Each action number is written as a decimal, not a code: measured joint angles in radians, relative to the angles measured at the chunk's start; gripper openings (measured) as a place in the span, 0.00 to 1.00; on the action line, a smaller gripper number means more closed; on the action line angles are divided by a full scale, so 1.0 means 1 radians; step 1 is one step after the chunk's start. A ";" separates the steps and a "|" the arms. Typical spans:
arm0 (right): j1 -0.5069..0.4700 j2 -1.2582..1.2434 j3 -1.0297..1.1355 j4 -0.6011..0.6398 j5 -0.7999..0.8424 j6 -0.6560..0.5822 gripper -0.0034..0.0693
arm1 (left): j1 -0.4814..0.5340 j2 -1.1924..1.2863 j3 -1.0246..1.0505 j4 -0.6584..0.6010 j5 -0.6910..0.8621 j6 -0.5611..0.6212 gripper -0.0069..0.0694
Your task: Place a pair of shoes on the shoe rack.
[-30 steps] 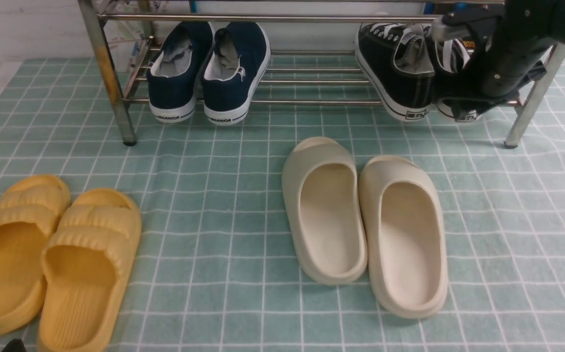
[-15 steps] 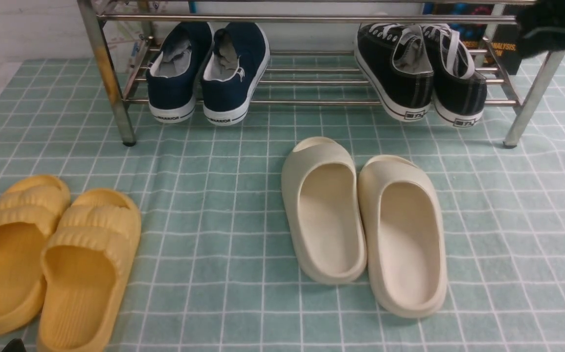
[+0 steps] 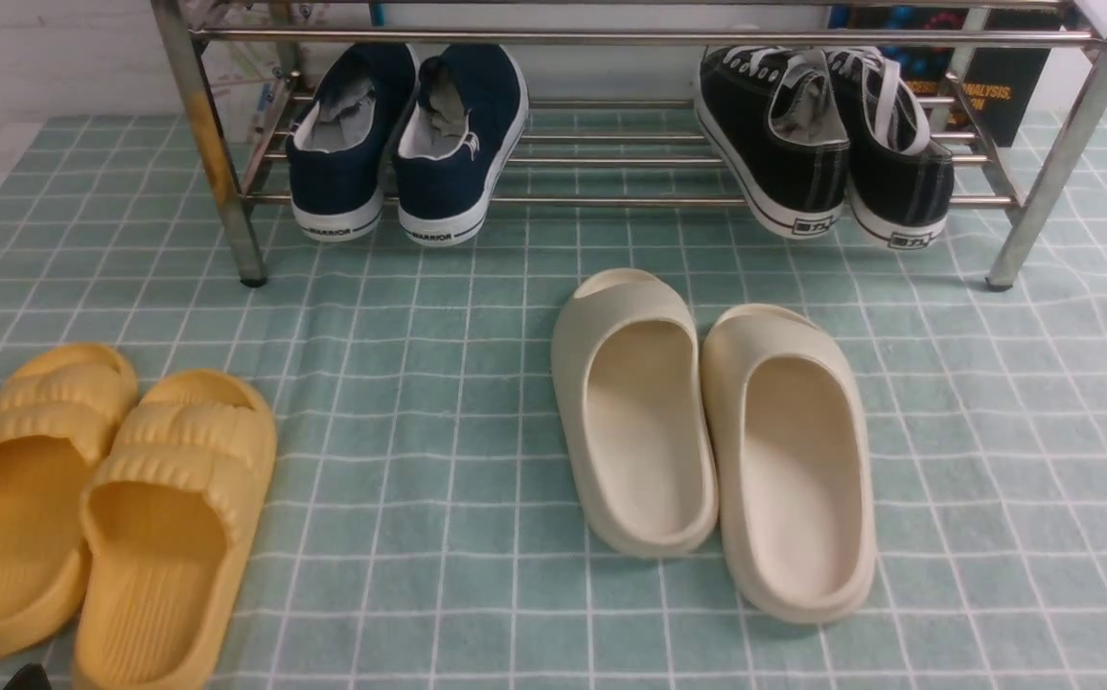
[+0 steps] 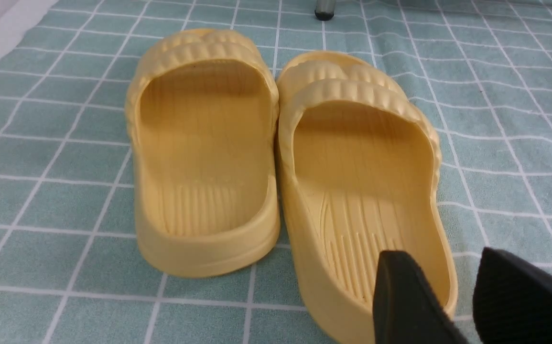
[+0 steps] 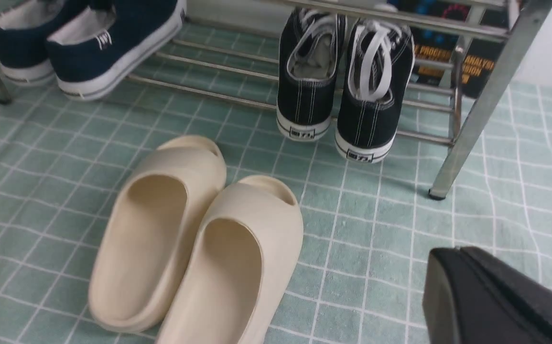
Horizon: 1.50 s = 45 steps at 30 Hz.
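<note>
**Pair of black canvas sneakers** [image 3: 793,163] [image 5: 311,95]: low-tops with flat white laces, grey lining and white rubber soles with a small printed heel tab. They stand side by side on the lower shelf, at the right end of the shoe rack [image 3: 611,37] [image 5: 481,110]. The toes point to the back and the heels overhang the front bar.

**Rack:** polished steel tubes, with thin parallel bars as shelves and thicker, slanting corner legs.

**Left end of the same shelf:** a pair of navy slip-ons [image 3: 457,163], textile uppers on white soles printed "WARRIOR", well apart from the sneakers.

**Behind the rack's right end:** a dark printed cover [image 3: 1003,86].

**Floor covering:** a teal cloth [image 3: 438,383] with a white grid and slight wrinkles.

**In front of the sneakers:** smooth, rounded cream foam slides [image 3: 783,460] [image 5: 161,229], touching along their inner edges.

**To the far left:** yellow foam slides [image 3: 170,517] [image 4: 362,167] with ribbed straps and grooved footbeds, also set close together.

**Left gripper** [image 4: 457,306]: black, ridged fingers stand apart with nothing between them, over the heel of the right yellow slide.

**Right gripper** [image 5: 452,286]: only a black slab at the picture's edge, above bare cloth. Its jaws are closed with nothing between them.
</note>
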 joint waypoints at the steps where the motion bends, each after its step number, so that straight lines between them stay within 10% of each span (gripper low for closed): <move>1: 0.000 -0.020 0.012 0.000 0.000 0.004 0.04 | 0.000 0.000 0.000 0.000 0.000 0.000 0.40; 25: 0.000 -0.115 0.048 -0.017 0.110 0.013 0.04 | 0.000 0.000 0.000 0.000 0.001 0.000 0.40; 45: -0.137 -0.586 0.946 -0.057 -0.797 0.136 0.04 | 0.000 0.000 0.000 0.000 0.009 0.000 0.40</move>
